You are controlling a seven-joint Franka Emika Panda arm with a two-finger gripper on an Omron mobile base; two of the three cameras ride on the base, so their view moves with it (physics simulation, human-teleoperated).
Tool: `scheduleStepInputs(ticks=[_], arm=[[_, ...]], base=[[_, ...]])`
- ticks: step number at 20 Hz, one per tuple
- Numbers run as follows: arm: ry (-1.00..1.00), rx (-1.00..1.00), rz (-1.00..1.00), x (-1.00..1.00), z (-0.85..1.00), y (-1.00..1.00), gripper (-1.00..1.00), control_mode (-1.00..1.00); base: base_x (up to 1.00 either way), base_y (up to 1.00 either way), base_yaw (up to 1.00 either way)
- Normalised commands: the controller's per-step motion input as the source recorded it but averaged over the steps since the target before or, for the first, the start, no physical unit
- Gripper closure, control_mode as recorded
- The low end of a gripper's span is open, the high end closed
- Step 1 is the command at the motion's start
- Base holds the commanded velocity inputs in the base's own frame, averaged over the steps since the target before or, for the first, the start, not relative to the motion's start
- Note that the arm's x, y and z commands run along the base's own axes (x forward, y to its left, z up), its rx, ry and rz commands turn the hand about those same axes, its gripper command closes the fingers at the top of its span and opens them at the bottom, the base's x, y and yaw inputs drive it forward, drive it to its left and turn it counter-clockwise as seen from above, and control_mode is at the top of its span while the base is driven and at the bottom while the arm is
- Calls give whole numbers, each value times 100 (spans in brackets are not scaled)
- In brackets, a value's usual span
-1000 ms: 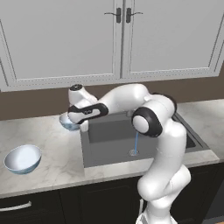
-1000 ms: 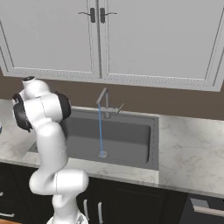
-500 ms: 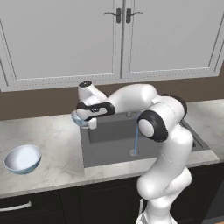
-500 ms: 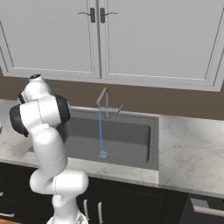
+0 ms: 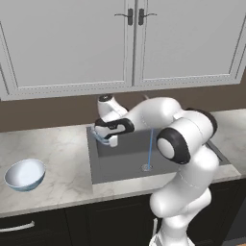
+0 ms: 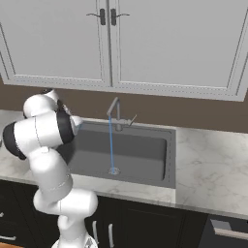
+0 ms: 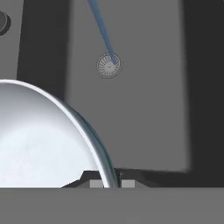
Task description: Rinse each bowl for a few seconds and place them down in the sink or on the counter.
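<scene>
Claw: my gripper [image 5: 109, 140] is clamped on the rim of a pale blue bowl [image 7: 43, 135], one finger inside and one outside, as the hand view shows it at the bottom of the picture.
Change: over the last second I have swung the held bowl rightward, from above the counter's edge to just over the left end of the sink [image 5: 122, 168].
Meaning: I judge this bowl is on its way to its rinse but is not yet wet.
Bowl relative to claw: it hangs from the fingers, its whitish inside facing the hand camera.
Water: a thin blue stream [image 5: 150, 149] falls from the faucet [image 6: 115, 112] to the drain [image 7: 108, 65], to the right of the bowl and apart from it.
Second bowl: it sits upright on the counter [image 5: 53, 149], far left and near [image 5: 25, 174], well apart from the claw, unmoved.
</scene>
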Motion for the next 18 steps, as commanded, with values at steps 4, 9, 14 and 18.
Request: scheduleStepInputs(ticks=[4, 9, 14, 18], arm=[[-8, -6, -21, -25, -9, -36, 100, -100], [-3, -4, -20, -16, -11, -40, 100, -100], [-2, -3, -19, -3, -3, -33, 100, -100], [0, -3, -16, 4, 0, -18, 100, -100]], base=[[0, 0, 0], [0, 0, 0], [0, 0, 0], [0, 0, 0]])
